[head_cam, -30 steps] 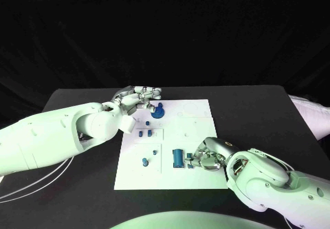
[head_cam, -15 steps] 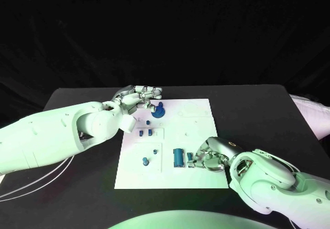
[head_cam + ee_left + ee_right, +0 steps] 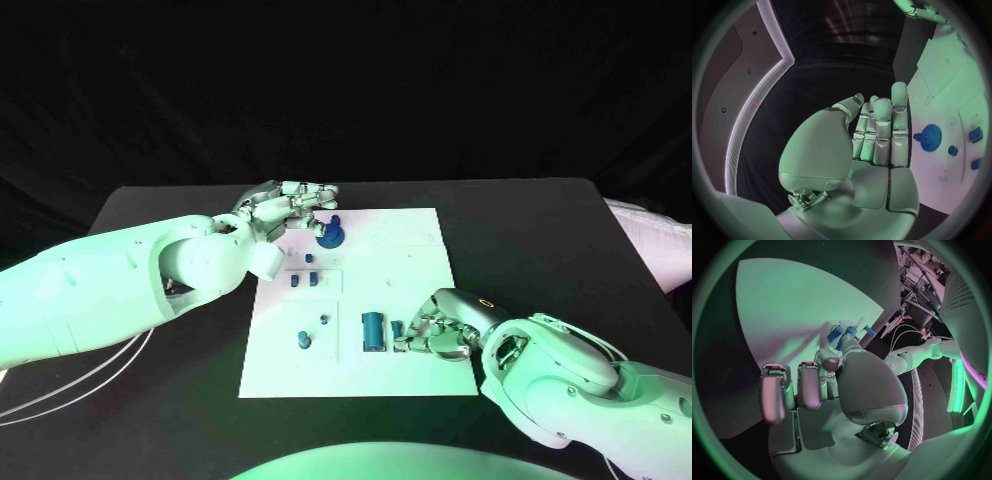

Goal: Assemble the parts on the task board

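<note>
- Left hand [image 3: 293, 203] hovers at the far left corner of the task board [image 3: 411, 375]; fingers [image 3: 881, 131] straight and side by side in the left wrist view, nothing in them.
- Round blue gear part [image 3: 332, 236] sits on the board just beside that hand, apart from the fingers; also in the left wrist view [image 3: 930, 137].
- Two small blue parts [image 3: 303, 279] stand mid-board on the left side, another small one [image 3: 310, 257] just beyond them.
- Small blue peg [image 3: 304, 339] and a smaller piece [image 3: 326, 320] near the board's near-left.
- Tall blue block [image 3: 374, 331] stands at near-centre.
- Right hand [image 3: 436, 329] hovers high over the board's near-right, fingers curled in, near a small blue part [image 3: 842, 334], just beside the block.
- Board lies on the black table [image 3: 548, 230].
</note>
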You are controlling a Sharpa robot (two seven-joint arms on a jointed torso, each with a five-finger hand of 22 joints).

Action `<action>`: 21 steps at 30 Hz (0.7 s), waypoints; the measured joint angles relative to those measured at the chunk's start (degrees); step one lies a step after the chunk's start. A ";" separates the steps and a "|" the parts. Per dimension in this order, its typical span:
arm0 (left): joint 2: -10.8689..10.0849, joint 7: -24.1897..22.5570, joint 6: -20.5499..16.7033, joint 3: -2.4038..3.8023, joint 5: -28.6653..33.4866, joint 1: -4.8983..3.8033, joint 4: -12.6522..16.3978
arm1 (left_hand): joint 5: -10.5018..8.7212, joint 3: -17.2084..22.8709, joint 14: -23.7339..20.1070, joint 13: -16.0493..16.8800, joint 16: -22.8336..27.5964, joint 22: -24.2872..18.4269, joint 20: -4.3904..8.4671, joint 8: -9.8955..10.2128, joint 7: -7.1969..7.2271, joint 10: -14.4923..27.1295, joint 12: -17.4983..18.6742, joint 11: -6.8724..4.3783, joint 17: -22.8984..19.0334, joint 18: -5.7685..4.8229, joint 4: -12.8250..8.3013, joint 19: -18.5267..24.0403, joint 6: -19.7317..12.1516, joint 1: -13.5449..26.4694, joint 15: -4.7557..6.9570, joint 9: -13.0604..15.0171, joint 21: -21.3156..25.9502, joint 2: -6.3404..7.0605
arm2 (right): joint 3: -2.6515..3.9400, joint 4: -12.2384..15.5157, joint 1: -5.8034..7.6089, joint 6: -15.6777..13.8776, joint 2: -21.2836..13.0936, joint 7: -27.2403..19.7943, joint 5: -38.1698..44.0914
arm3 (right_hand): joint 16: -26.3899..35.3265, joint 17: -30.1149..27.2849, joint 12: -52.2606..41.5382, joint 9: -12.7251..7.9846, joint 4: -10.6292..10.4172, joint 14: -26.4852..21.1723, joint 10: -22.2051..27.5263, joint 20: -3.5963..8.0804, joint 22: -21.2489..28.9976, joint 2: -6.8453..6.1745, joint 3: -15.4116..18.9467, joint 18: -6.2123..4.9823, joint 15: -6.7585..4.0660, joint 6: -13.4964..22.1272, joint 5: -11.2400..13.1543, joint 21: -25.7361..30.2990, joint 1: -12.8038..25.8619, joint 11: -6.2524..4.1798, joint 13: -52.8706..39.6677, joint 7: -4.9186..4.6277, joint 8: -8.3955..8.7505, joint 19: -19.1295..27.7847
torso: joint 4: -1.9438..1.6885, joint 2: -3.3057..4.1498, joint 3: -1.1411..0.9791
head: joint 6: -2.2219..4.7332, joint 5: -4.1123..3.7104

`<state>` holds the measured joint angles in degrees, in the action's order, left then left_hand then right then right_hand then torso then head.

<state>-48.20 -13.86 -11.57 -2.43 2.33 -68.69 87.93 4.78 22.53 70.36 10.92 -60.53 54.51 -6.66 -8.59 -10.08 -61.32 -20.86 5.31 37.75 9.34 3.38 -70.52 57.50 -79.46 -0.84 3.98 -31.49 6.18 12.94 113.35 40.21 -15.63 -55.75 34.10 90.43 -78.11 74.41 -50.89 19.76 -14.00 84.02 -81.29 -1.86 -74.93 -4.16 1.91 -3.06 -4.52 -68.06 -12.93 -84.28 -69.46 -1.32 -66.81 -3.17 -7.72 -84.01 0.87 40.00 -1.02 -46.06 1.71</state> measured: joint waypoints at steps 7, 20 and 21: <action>0.00 0.02 0.07 0.00 -0.02 0.02 -0.04 | 0.00 0.00 0.00 0.00 0.00 0.00 0.00 0.00 0.00 0.00 0.00 0.00 0.00 0.00 0.00 0.00 0.00 0.00 0.00 0.00 0.00 0.00 | -0.01 -2.16 -0.09 0.37 1.37 0.00 0.46 | 0.00 0.00 0.00 0.13 -0.22 0.00 0.00 0.00 0.00 0.95 0.23 0.00 0.00 0.00 0.00 0.00 -0.95 0.00 -0.10 0.00 0.00 0.00 | -0.06 0.02 0.07 | -0.24 0.04; -0.07 0.08 0.14 -0.01 -0.08 0.02 -0.02 | 0.00 0.00 0.00 0.00 0.00 0.01 0.00 0.00 0.00 0.00 -0.01 0.00 0.01 0.00 0.00 0.00 0.00 0.00 0.00 0.00 0.00 0.00 | 0.17 -2.94 -0.29 2.15 2.18 -0.29 3.90 | 0.12 -0.07 0.22 0.51 1.79 0.00 0.14 0.00 0.01 1.44 1.21 0.01 0.00 0.08 3.19 0.00 -4.74 0.12 -0.10 -0.08 0.20 0.00 | 0.03 0.01 0.04 | -0.60 0.26; -0.07 0.08 0.14 -0.01 -0.09 0.03 -0.02 | 0.00 0.00 0.00 0.00 0.00 -0.02 0.00 0.00 0.00 0.13 -0.23 0.14 0.00 0.00 0.00 0.00 0.00 0.00 0.00 0.00 0.00 0.00 | 0.15 -2.94 -0.32 2.04 2.22 -0.31 4.07 | 0.33 -0.16 0.48 0.50 1.23 0.00 0.24 0.00 0.01 1.77 1.63 0.00 0.00 0.08 1.71 0.07 -4.42 0.19 -0.10 -0.08 0.22 0.00 | 0.03 0.00 0.04 | -0.60 0.26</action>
<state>-48.27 -13.78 -11.43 -2.44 2.24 -68.66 87.91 4.78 22.53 70.36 10.92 -60.53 54.49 -6.66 -8.59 -10.08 -61.19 -21.09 5.45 37.74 9.34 3.39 -70.52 57.49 -79.46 -0.85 3.98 -31.50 6.18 13.09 110.41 39.89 -13.60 -53.53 33.79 94.50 -77.78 74.24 -50.41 20.26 -12.77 84.02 -81.05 -1.86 -74.92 -2.39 3.54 -3.06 -4.51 -67.97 -11.22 -84.21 -73.87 -1.13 -66.91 -3.25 -7.50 -84.00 0.91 40.00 -0.98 -46.66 1.97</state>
